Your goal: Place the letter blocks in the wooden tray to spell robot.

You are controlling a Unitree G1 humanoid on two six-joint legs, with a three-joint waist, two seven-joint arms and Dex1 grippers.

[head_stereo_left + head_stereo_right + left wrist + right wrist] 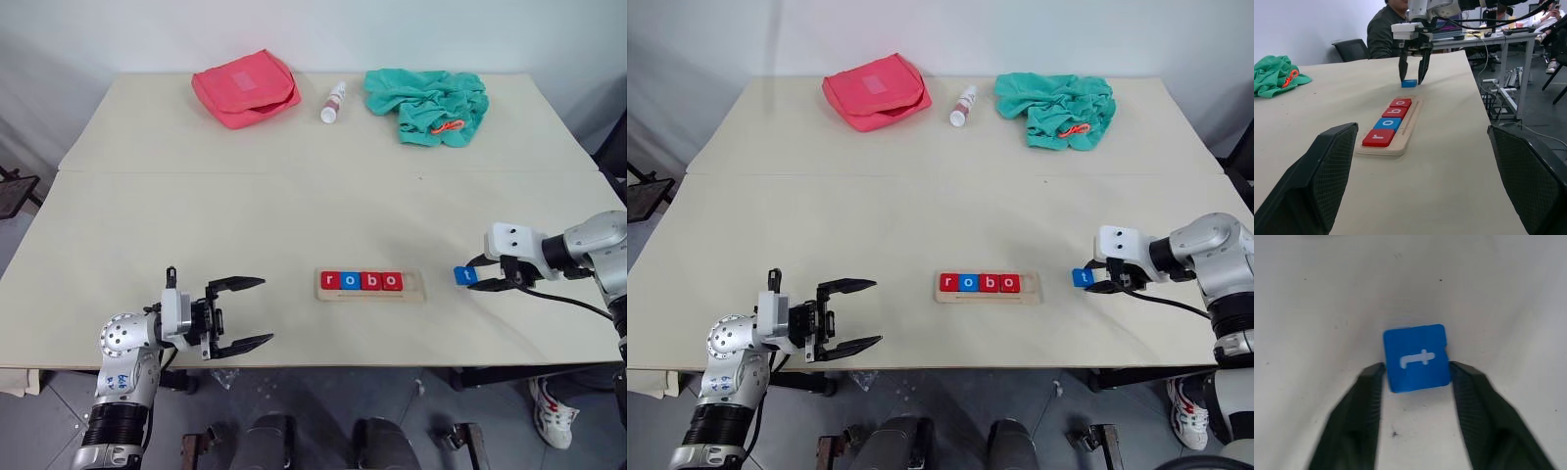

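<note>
The right gripper pinches the blue t block between its fingertips, the tray's empty end slot lying to its left, while the left gripper gapes idle.

Silver-grey arms, white wrist housings — black cables, black-fingered right gripper

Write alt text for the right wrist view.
A blue letter block marked with a white t lies flat on a pale table, set between the two black fingertips of the right gripper, whose pads sit against its two opposite edges.
</note>
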